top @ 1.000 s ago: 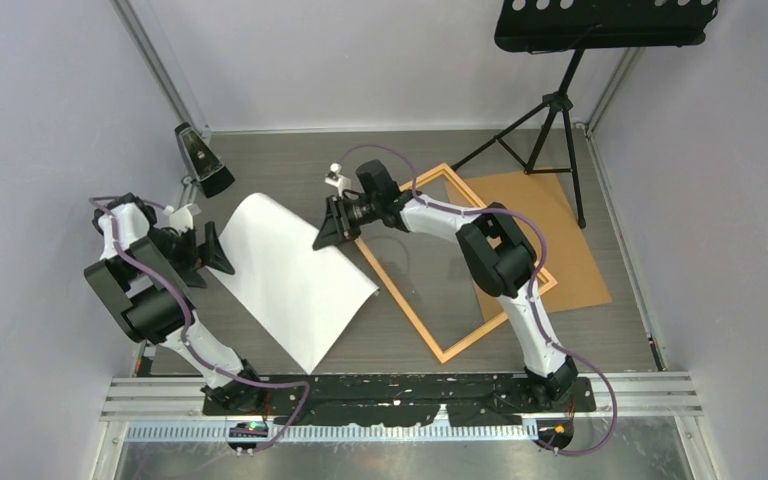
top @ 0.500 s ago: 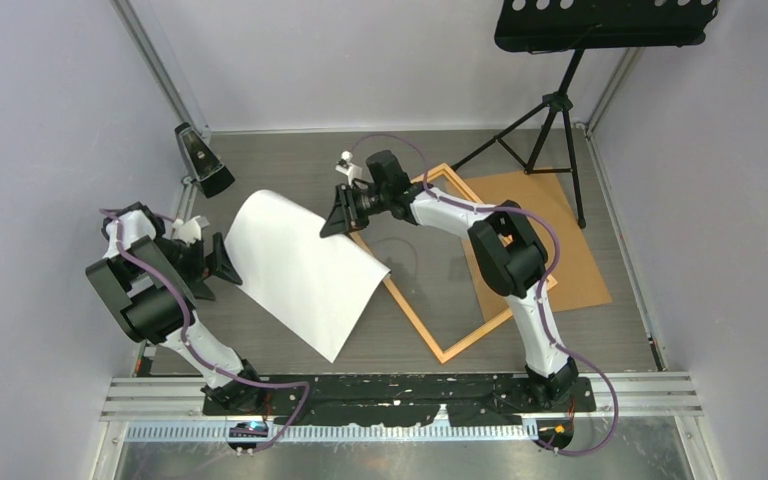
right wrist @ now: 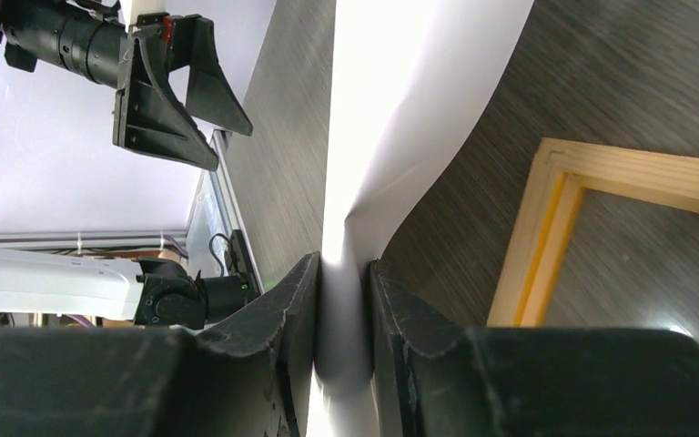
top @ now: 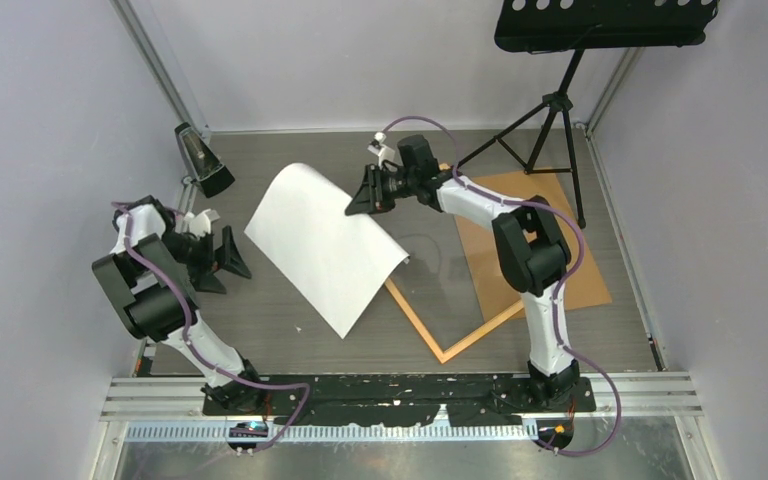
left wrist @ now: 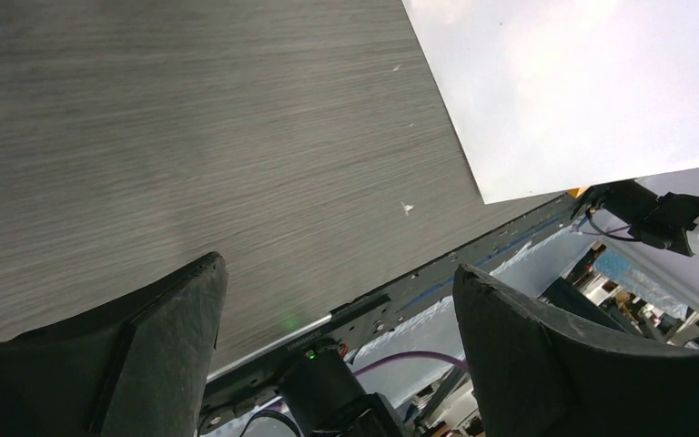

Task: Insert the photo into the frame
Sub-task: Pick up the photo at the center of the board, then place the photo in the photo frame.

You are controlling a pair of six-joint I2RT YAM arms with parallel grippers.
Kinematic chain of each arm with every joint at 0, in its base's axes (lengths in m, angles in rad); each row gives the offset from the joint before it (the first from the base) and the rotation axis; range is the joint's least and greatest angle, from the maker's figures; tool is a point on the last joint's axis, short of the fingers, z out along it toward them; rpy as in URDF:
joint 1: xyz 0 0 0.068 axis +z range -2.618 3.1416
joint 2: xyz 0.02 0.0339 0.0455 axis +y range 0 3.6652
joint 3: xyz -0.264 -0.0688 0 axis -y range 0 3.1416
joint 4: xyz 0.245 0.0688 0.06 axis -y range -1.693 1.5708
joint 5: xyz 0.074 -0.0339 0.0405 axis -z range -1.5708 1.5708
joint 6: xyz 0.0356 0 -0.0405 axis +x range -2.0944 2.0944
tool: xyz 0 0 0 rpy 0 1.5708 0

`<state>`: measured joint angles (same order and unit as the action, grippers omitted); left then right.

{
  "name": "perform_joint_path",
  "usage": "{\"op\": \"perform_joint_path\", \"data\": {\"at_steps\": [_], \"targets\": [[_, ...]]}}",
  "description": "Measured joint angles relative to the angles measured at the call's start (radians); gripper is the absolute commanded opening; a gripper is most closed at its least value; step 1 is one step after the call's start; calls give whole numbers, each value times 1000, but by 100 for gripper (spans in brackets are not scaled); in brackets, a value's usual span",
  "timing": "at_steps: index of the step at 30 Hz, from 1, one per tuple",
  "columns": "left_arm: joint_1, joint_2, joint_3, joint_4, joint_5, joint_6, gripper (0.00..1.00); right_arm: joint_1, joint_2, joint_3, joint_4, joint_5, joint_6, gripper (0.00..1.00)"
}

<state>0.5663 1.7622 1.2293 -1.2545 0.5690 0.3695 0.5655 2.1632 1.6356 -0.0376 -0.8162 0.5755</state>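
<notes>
The photo (top: 325, 245) shows its plain white back and curves upward, with its right part over the left side of the frame (top: 415, 320). That frame is thin orange wood and lies on the dark table. My right gripper (top: 365, 200) is shut on the photo's far edge. In the right wrist view the white sheet (right wrist: 391, 109) is pinched into a fold between the fingers (right wrist: 296, 300), and the frame's corner (right wrist: 546, 228) lies just to the right. My left gripper (top: 230, 255) stands wide open to the left of the photo, holding nothing. Its wrist view has the photo's corner (left wrist: 582, 82) at the top right.
A brown backing board (top: 570, 250) lies under and to the right of the frame. A black tripod stand (top: 550, 110) rises at the back right. A small black lamp-like device (top: 203, 160) sits at the back left. Grey walls enclose the table.
My right gripper has carried the photo to the right and farther back, so it now overlaps the frame. The left gripper has drifted slightly right and stays open.
</notes>
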Motion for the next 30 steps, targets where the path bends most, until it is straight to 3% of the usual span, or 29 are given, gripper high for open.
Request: {"op": "perform_joint_path", "data": {"at_steps": [6, 14, 24, 30], "targets": [[-117, 2, 79, 3, 21, -58, 93, -39, -97, -70, -35, 10, -60, 30], [-272, 55, 315, 75, 55, -132, 99, -48, -182, -163, -134, 10, -216, 30], [-438, 294, 632, 91, 65, -103, 100, -74, -295, -311, -204, 10, -377, 29], [-473, 393, 692, 36, 91, -45, 100, -97, -323, -335, -204, -18, -407, 27]]}}
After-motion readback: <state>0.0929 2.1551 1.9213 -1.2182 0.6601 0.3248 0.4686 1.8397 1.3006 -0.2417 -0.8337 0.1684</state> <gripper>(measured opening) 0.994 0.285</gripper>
